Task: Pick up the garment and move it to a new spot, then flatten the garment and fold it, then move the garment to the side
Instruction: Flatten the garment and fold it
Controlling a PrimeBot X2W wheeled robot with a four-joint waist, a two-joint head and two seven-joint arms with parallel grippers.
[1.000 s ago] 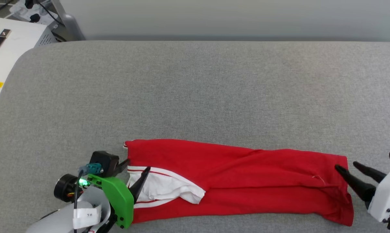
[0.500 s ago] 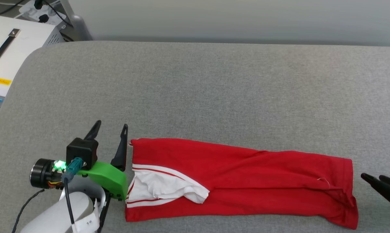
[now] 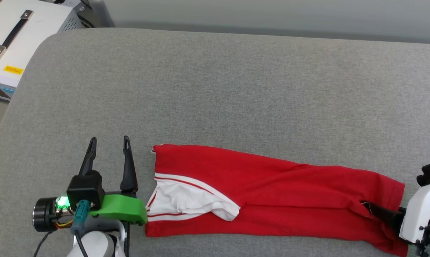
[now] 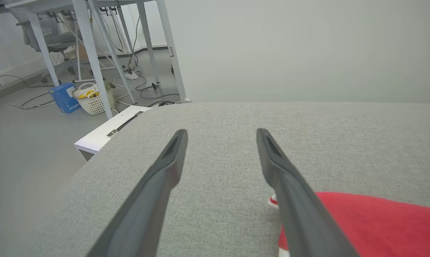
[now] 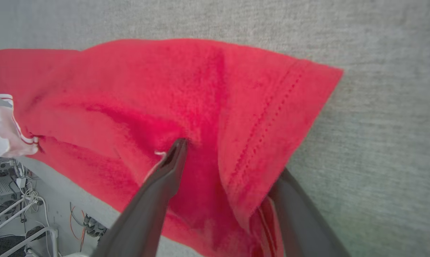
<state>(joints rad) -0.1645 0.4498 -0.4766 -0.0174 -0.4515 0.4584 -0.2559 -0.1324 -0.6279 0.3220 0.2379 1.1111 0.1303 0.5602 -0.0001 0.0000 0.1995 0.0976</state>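
Observation:
The garment (image 3: pixel 272 192) lies on the grey table (image 3: pixel 236 89) as a long red strip, with a white sleeve and striped trim showing at its left end. My left gripper (image 3: pixel 109 139) stands open just left of that end, apart from the cloth, fingers pointing away from me. In the left wrist view it (image 4: pixel 222 132) holds nothing, and the garment (image 4: pixel 372 221) lies beside the right finger. My right gripper (image 3: pixel 370 208) is open at the hem end. In the right wrist view it (image 5: pixel 229 157) has one finger on top of the garment (image 5: pixel 200 89) and the other under a fold.
A white box with a black handle (image 3: pixel 18 32) stands off the table's far left corner. Past it on the floor are a wicker basket (image 4: pixel 91 100), a blue box (image 4: pixel 64 101), white table legs and cables. The garment's near edge lies close to the table's front edge.
The head view has shifted. My left gripper has left the sleeve end and turned to point away from me. My right gripper drew back, then pushed into the hem end.

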